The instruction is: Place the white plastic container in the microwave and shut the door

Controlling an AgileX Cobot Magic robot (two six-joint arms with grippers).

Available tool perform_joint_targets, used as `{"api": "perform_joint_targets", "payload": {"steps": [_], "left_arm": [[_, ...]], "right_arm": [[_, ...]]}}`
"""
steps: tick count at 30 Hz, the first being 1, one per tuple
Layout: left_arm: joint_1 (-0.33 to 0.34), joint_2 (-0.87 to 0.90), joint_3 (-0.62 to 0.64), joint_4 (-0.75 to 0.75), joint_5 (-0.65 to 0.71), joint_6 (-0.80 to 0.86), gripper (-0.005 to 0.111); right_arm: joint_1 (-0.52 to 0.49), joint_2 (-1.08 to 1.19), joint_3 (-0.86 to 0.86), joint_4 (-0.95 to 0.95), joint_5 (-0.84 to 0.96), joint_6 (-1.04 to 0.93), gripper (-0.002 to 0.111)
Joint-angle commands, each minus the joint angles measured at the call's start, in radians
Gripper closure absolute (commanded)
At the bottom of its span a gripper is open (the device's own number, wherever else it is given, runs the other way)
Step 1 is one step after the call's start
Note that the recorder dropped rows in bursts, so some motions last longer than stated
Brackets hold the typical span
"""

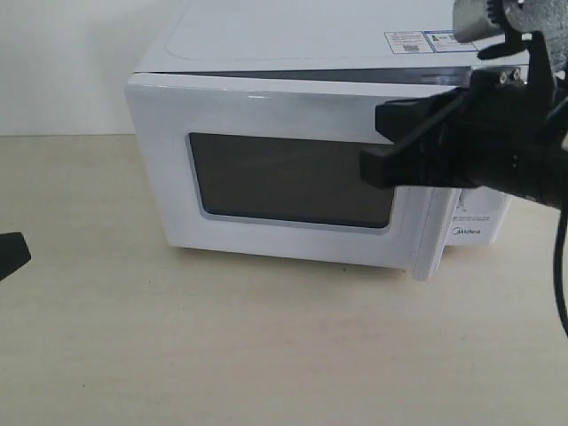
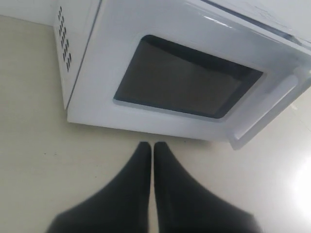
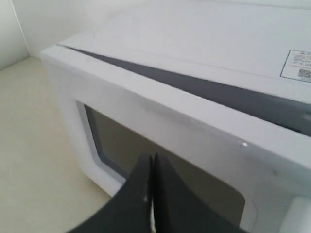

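Microwave (image 1: 293,133) on pale table (image 1: 222,346), door (image 1: 284,177) nearly shut.

Nearest, left gripper (image 2: 151,145) well above table, fingers pressed together, holding nothing. Further in, right gripper (image 3: 152,160) at door front near handle (image 2: 265,114), fingers together too. Door ajar, dark gap along top edge. Container not visible; contents behind dark window unclear.
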Motion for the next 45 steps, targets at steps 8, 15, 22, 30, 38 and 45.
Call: {"api": "perform_joint_targets", "payload": {"steps": [8, 15, 22, 30, 38, 45], "left_arm": [[-0.008, -0.027, 0.025, 0.018, -0.08, -0.011, 0.102], [-0.008, -0.027, 0.025, 0.018, -0.08, -0.011, 0.102], [-0.008, -0.027, 0.025, 0.018, -0.08, -0.011, 0.102], [-0.008, -0.027, 0.025, 0.018, -0.08, -0.011, 0.102], [-0.008, -0.027, 0.025, 0.018, -0.08, -0.011, 0.102], [-0.008, -0.027, 0.025, 0.018, -0.08, -0.011, 0.102]], "right_arm": [[-0.001, 0.14, -0.016, 0.242, -0.16, -0.092, 0.109], [-0.001, 0.21, -0.016, 0.374, -0.257, -0.219, 0.109], [-0.001, 0.21, -0.019, 0.499, -0.28, -0.356, 0.109], [-0.047, 0.21, -0.065, 0.528, -0.223, -0.398, 0.109], [-0.111, 0.21, -0.132, 0.528, -0.075, -0.431, 0.109], [-0.111, 0.21, -0.132, 0.528, -0.085, -0.442, 0.109]]}}
